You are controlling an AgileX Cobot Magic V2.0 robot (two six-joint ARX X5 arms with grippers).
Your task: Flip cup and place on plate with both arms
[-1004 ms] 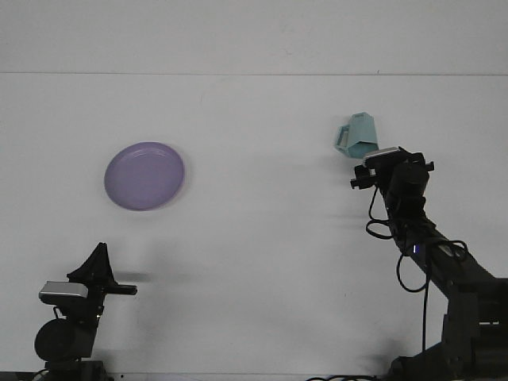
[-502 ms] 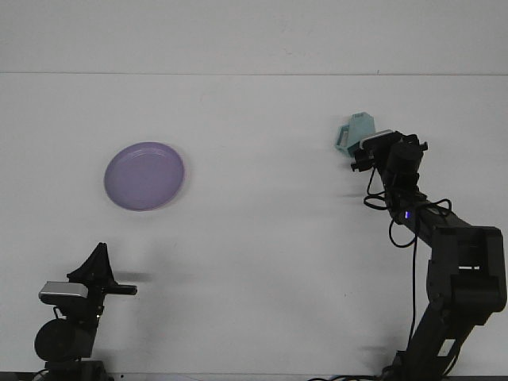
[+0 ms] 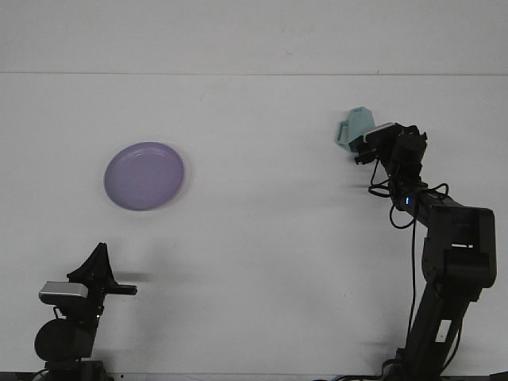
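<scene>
Grasp on the small teal plastic cup point(image 3: 355, 127), handle to one side, sitting tilted on the white tabletop point(image 3: 262, 238) toward its far right edge. Well apart from the round lilac plate point(image 3: 144, 175), which lies flat over by the left edge.

Right gripper point(image 3: 369, 144) pressed up against the cup's near side and partly covering it; impossible to tell from the front view whether it is clamped on the cup or loose. Left gripper point(image 3: 100, 263) parked low at the near left corner, pointing roughly level, with nothing seen in it; its grip equally unreadable.

Probably best to take the cup by its wall or rim, not by the thin handle, and to squeeze only once it sits squarely in the grip. Lift clear of the tabletop before rolling the wrist, so the rim cannot drag or snag. Likely worth carrying it toward the middle for the left arm, since the plate lies on that side. Watch for a light cup slipping or swinging during the turn.
</scene>
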